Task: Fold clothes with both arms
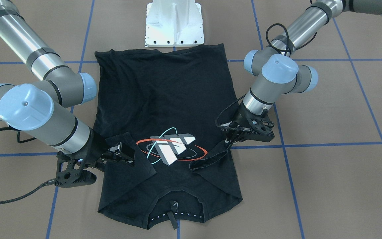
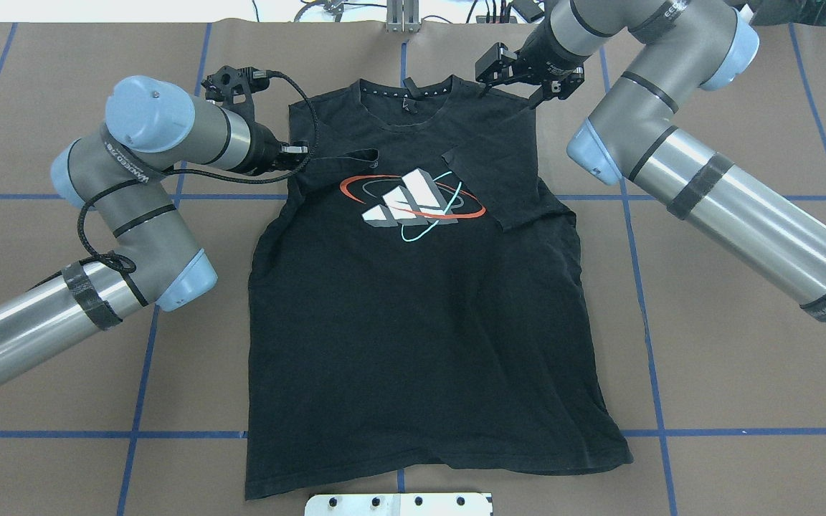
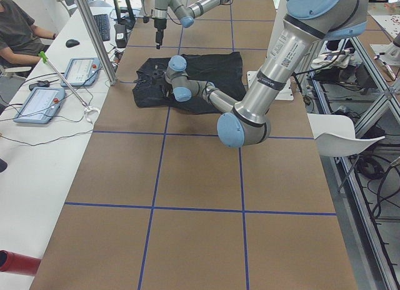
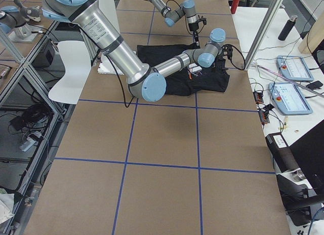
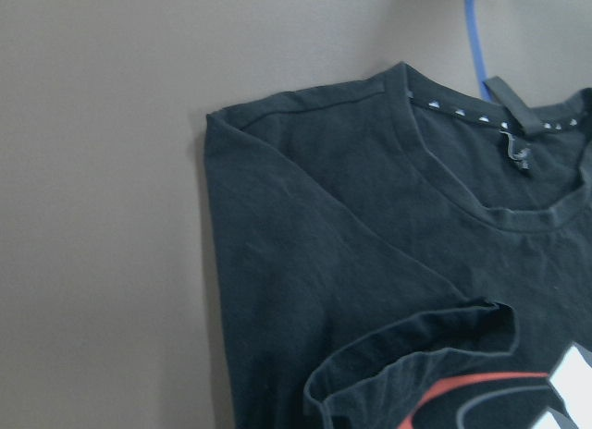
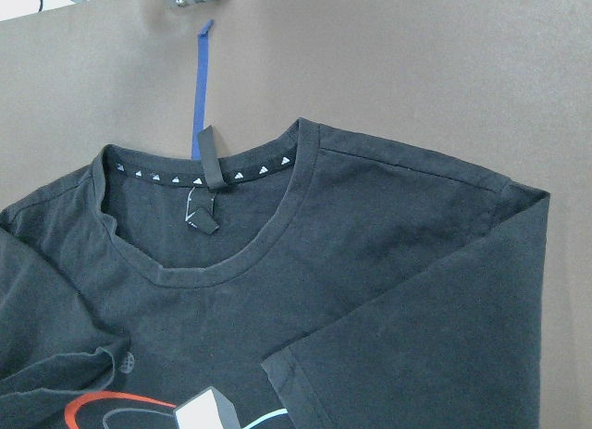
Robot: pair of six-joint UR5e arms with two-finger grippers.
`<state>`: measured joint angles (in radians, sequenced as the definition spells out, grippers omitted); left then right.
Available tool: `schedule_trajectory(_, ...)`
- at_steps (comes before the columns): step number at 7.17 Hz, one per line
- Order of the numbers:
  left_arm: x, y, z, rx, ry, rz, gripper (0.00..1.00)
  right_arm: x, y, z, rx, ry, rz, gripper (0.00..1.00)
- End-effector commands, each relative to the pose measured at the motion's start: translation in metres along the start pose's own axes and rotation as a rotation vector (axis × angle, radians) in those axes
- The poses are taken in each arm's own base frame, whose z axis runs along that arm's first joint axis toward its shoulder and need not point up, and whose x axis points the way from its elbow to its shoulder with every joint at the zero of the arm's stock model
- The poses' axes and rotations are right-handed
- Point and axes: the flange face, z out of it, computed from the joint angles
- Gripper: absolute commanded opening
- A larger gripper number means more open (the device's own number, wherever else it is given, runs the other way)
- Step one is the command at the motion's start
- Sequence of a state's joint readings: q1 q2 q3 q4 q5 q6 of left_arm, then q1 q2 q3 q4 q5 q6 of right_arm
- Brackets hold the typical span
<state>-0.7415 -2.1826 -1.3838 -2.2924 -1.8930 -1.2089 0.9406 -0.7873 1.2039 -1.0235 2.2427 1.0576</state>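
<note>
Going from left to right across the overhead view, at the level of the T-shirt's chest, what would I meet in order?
Left arm → narrow folded-in sleeve → logo print → wide folded-in sleeve → right arm.

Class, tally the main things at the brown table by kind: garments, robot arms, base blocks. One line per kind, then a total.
black T-shirt: 1
robot arms: 2, the left arm and the right arm
white base block: 1
Total: 4
</note>
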Motion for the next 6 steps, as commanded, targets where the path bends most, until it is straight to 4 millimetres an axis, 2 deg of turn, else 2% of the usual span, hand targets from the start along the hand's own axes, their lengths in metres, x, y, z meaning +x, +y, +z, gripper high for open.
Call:
schedule_trajectory(1, 0.019, 0.017, 0.004, -0.036, 0.016, 0.012, 0.0, 0.009, 0.002, 0.004, -0.006, 0.007, -0.005, 1.0)
schedule_trajectory(3, 0.032, 0.039, 0.012, -0.065, 0.03, 0.03, 0.0, 0.013, 0.003, 0.004, -0.007, 0.007, -0.003, 1.0)
schedule_trajectory(4, 0.035, 0.05, 0.017, -0.079, 0.032, 0.036, 0.04, 0.014, 0.003, 0.004, -0.007, 0.007, -0.003, 1.0)
schedule_trajectory(5, 0.037, 0.056, 0.018, -0.086, 0.035, 0.043, 0.51, 0.014, 0.003, 0.004, -0.008, 0.007, -0.003, 1.0)
schedule_trajectory(6, 0.043, 0.077, 0.024, -0.104, 0.039, 0.064, 0.99, 0.014, 0.003, 0.004, -0.007, 0.007, -0.003, 1.0)
